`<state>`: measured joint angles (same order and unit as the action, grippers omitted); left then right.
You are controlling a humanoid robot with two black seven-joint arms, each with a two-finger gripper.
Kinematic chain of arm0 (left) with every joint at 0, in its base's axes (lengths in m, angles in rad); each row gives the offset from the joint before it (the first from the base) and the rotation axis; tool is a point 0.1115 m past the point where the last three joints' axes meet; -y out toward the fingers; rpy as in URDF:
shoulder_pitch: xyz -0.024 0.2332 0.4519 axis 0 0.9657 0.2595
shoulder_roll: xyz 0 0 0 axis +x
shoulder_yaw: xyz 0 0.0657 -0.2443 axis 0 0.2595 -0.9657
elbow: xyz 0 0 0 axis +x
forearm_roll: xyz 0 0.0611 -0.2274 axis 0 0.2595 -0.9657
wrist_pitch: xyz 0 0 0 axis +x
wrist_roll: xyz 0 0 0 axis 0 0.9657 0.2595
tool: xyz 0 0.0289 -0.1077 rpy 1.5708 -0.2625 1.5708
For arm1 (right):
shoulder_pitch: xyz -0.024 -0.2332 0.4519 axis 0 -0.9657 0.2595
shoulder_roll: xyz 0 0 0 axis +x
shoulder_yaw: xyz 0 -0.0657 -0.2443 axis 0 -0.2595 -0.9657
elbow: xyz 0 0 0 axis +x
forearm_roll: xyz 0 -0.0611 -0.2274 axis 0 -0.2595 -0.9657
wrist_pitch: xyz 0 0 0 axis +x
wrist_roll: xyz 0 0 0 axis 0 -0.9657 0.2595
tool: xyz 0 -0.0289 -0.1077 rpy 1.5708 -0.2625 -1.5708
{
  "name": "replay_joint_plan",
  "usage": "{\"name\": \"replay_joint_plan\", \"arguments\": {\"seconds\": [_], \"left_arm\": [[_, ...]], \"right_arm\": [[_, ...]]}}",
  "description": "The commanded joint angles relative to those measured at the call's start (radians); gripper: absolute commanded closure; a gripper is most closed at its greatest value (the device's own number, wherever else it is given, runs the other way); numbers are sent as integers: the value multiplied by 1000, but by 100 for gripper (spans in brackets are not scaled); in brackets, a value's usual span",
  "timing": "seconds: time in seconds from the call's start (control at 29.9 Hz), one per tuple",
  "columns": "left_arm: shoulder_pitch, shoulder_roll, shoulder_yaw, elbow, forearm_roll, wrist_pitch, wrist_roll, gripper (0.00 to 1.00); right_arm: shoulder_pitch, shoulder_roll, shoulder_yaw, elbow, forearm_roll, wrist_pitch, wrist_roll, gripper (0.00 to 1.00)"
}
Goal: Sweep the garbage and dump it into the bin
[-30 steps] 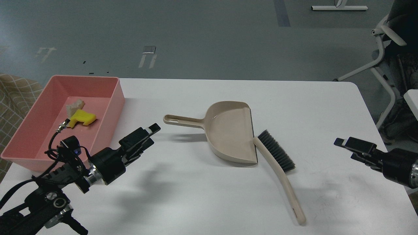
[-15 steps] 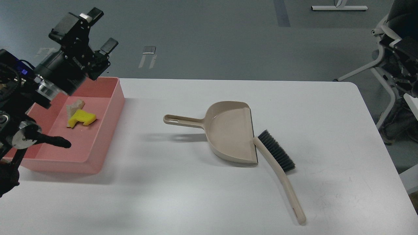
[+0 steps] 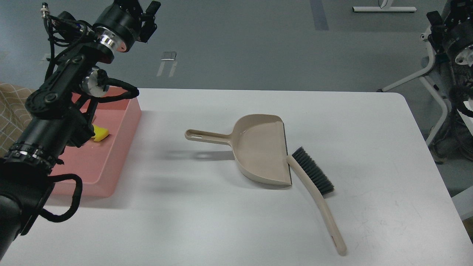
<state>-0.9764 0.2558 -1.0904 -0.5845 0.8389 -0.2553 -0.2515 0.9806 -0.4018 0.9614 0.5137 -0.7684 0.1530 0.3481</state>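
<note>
the white bench [image 3: 229, 221] fills the view, and on its left edge sits the pink bin [image 3: 122, 140] with the garbage inside: a corner of the yellow piece [image 3: 100, 133] peeks out from behind the left arm [image 3: 48, 133], while the beige strip is hidden by that arm right now. mid-bench lies the beige dustpan [image 3: 258, 147], looking empty, mouth toward the right, with the brush [image 3: 314, 181] lying just beside its lip, bristles touching or nearly touching the edge.

judging from that, the sweeping and dumping look done, so the step in hand reads as clearing the arms away. doing it well means lifting high and wide, keeping the elbow and its cables off the bin's rim so the tub isn't dragged, and leaving dustpan and brush undisturbed.

the left pincer [image 3: 146, 14] is up at the top edge, partly cropped and dark; whether it is spread or pressed together i cannot tell. the right arm [image 3: 456, 40] shows only at the far right edge and its pincer is partly out of sight.

against half a second ago: the left arm has swung higher and more to the right, now masking most of the bin's floor, where both scraps showed plainly before. a second ago both pincers hovered low over the bench; the right one has since gone up and out. bin, dustpan and brush haven't budged.
</note>
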Motion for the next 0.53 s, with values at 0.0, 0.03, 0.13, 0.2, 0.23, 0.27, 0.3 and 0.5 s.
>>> {"name": "replay_joint_plan", "arguments": {"seconds": [0.0, 0.03, 0.13, 0.2, 0.23, 0.27, 0.3, 0.5], "left_arm": [[-39, -39, 66, 97, -1, -9, -55, 2], [-38, -52, 73, 98, -4, -12, -70, 2], [-33, -63, 69, 101, -38, -41, -95, 2], [-33, -70, 72, 106, -118, -71, -100, 2], [-33, -76, 76, 110, -176, -82, -100, 2], [-33, -79, 76, 114, -204, -85, -98, 2], [-33, -81, 76, 118, -224, -87, -100, 2], [-25, -107, 75, 118, -291, -82, -103, 2]], "right_arm": [[16, 70, 2, -73, 0, 2, 90, 3], [16, 86, 9, -73, 3, 2, 112, 3], [15, 129, 68, -73, 49, 17, 126, 3], [9, 152, 105, -73, 112, 39, 126, 3], [7, 159, 109, -72, 142, 45, 127, 3], [7, 162, 109, -70, 152, 46, 127, 3], [6, 167, 111, -70, 158, 46, 127, 3], [4, 190, 117, -52, 162, 37, 126, 2]]}}
